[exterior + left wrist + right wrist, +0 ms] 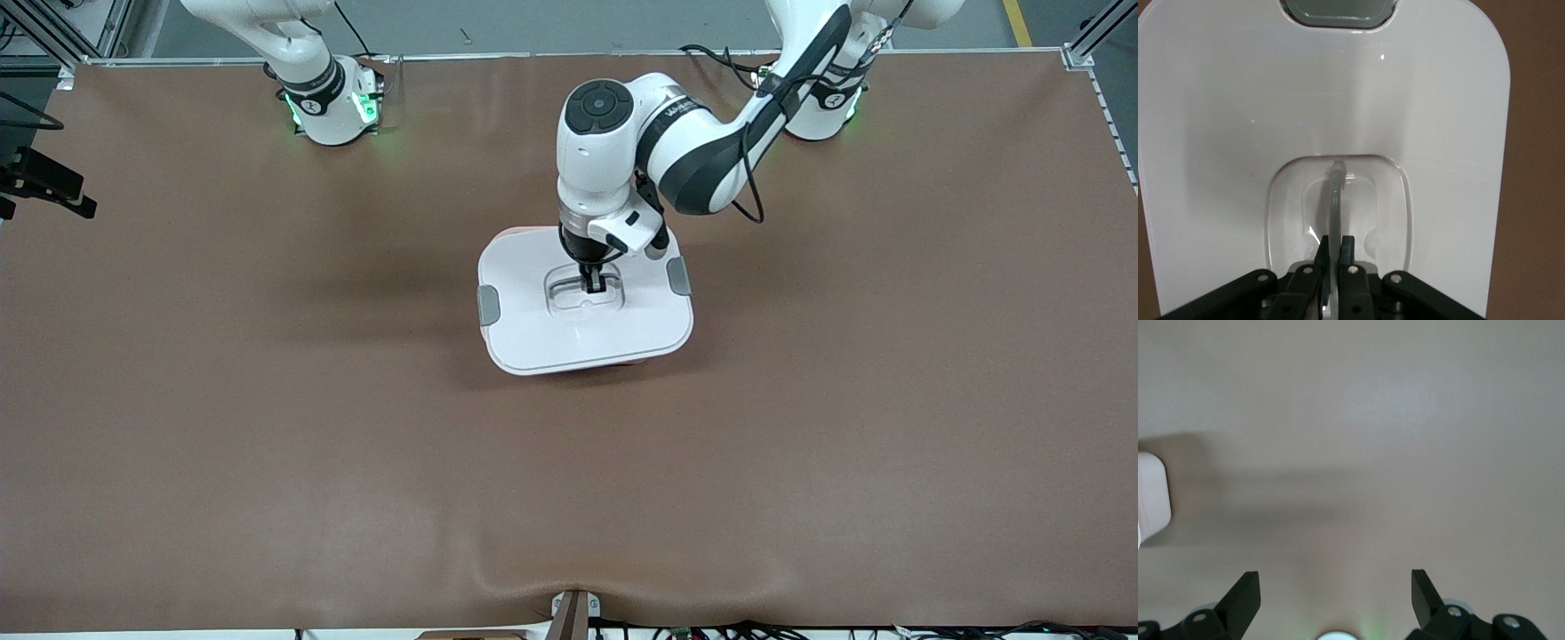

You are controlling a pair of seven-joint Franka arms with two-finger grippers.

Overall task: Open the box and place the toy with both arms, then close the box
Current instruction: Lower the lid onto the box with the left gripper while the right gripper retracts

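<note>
Lidded box [569, 342], long axis between arm ends; left claw [593, 283] pinches its handle [1335, 200], right claw [1336, 593] wide, empty.

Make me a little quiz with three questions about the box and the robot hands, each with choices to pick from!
1. Where is the left gripper?
A. Up by its base
B. In the handle on top of the box
C. On the bare table

2. What colour is the lid?
A. White
B. Green
C. Black

3. How is the right gripper?
A. Shut on a toy
B. Shut on the lid
C. Open, holding nothing

Answers:
1. B, the front view shows it down in the lid's recess, and the left wrist view shows its fingers pinched on the clear handle.
2. A, it looks white in the front and left wrist views.
3. C, the right wrist view shows its fingers wide apart over the table.
</note>
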